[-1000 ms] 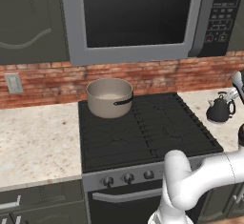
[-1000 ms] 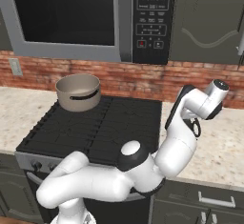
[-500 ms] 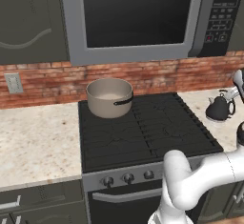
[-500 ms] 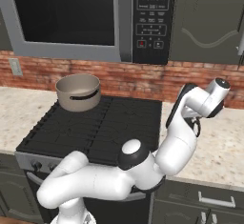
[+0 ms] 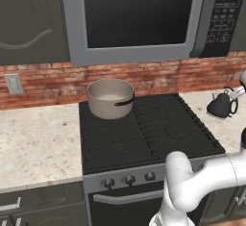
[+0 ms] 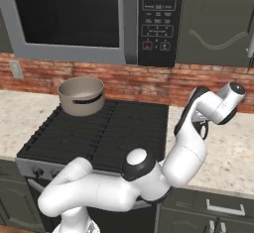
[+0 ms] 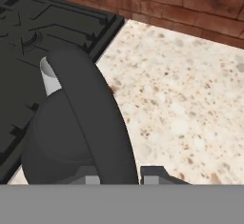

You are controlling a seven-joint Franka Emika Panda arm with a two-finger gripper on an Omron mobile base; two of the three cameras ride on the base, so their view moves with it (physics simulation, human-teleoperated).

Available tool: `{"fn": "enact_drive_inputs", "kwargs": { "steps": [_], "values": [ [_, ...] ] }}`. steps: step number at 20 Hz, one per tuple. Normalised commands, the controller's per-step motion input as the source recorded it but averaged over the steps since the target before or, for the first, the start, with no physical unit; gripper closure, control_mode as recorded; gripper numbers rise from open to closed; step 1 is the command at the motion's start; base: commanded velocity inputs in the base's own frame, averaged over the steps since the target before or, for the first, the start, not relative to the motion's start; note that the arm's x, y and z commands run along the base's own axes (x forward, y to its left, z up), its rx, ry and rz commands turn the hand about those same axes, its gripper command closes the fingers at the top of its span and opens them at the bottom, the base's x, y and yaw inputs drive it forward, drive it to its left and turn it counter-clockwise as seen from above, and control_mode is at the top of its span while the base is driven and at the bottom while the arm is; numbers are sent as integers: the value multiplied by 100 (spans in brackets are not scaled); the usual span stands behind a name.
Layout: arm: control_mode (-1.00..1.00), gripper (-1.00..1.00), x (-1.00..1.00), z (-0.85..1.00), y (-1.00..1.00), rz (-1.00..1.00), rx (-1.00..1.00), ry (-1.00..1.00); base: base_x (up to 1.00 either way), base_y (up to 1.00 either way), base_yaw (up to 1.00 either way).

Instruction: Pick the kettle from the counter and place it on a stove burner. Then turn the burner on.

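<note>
Rounded dark kettle (image 7: 71,137), pale spout, speckled stone counter (image 7: 190,94)

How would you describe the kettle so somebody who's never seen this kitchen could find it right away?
Start at the black cooktop under the microwave, then move to the speckled beige counter on its right. The kettle stands there: small, rounded and dark, with a looped handle and pale spout, unlike the wide beige pot on the back-left burner.
</note>
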Motion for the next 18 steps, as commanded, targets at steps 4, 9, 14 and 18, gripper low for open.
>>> {"fn": "enact_drive_inputs", "kwargs": {
  "steps": [4,9,14,18],
  "values": [
    [-100,100,-20,30,20,9,0,0,0,0,0],
    [-100,100,-29,20,38,10,-7,-2,0,0,0],
    [-100,100,-38,0,60,8,-18,-14,0,0,0],
    [-100,100,-35,0,81,5,-20,-22,0,0,0]
  ]
}}
